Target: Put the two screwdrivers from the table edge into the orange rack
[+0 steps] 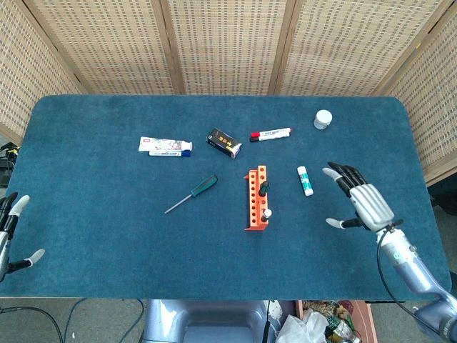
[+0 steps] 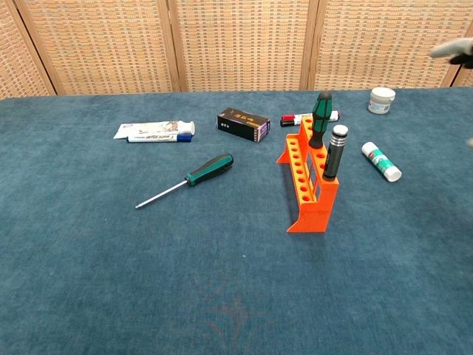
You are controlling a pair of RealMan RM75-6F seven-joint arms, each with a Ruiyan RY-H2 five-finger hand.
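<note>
Screwdrivers: one green-handled screwdriver (image 2: 188, 180) lies flat on the desk left of the orange rack (image 2: 307, 186); two more tools stand upright in the rack, a green-handled one (image 2: 320, 118) toward the far end and a black one with a silver cap (image 2: 335, 151) near the front.
Desk: blue cloth surface (image 1: 107, 214) reaching the edges in both views.
Room: woven wicker screens (image 1: 228, 43) stand behind the desk and at both sides.
Left hand: (image 1: 8, 236) at the left desk edge, fingers spread, holding nothing.
Toothpaste tube: (image 1: 165, 146) far left of centre.
Black box: (image 1: 223, 142) just right of the tube.
Red marker: (image 1: 270, 133) beyond the rack.
Glue stick: (image 1: 305, 180) right of the rack.
White jar: (image 1: 323, 118) near the far right corner.
Right hand: (image 1: 363, 204) right of the glue stick, well apart from the rack, fingers spread and empty.
</note>
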